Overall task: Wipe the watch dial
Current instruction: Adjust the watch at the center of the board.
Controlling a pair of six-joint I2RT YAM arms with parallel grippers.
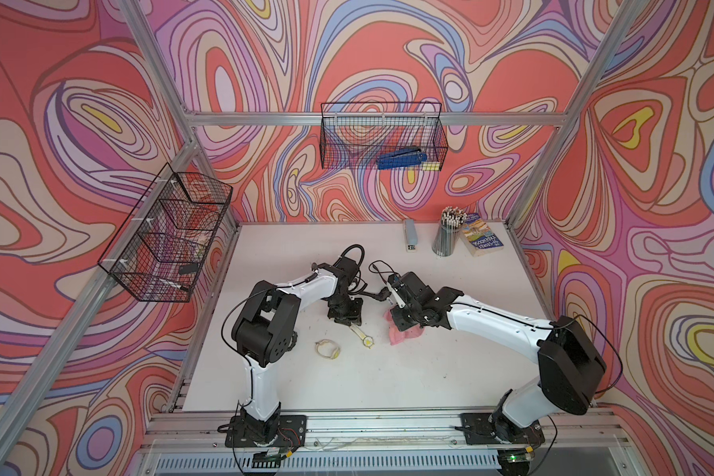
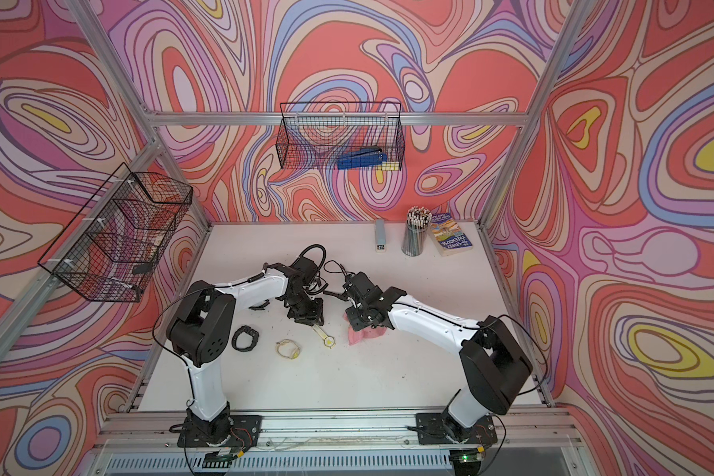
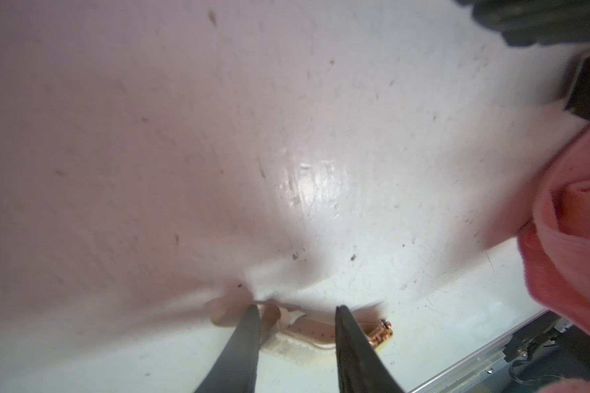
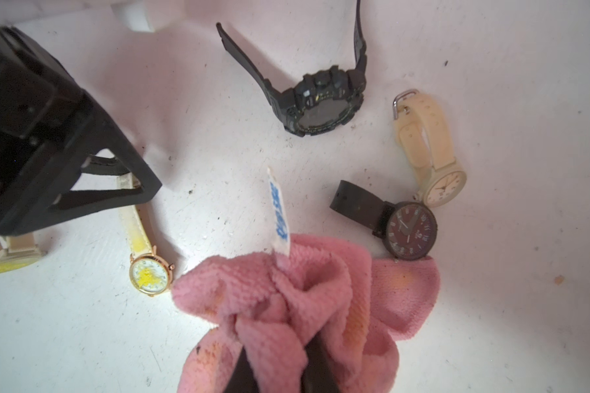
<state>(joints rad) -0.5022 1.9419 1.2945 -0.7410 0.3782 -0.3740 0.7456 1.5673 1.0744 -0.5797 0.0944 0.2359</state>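
The gilt watch (image 4: 149, 275) is recorded dial-up on the scuffed white table (image 1: 347, 383), between the two grippers. It has a round gold-toned rim, a pale dial blotched yellow and a cream strap stained yellow.

The dark tapered fingers (image 3: 246, 340) of the left gripper (image 3: 297, 316) are held apart, astride the punched strap. Contact with it cannot be determined, as that view is blurred and the dial is cut off.

The right gripper (image 4: 280, 354) is closed on a bunched pink cloth (image 4: 321, 289) of looped terry. A white label printed in blue stands up from it, and the fingertips are buried in its folds. The cloth edge lies just beside the gilt case.

A dark round watch (image 4: 411, 231) is touched by the cloth at its rim. In both top views the cloth is largely hidden under the right wrist.
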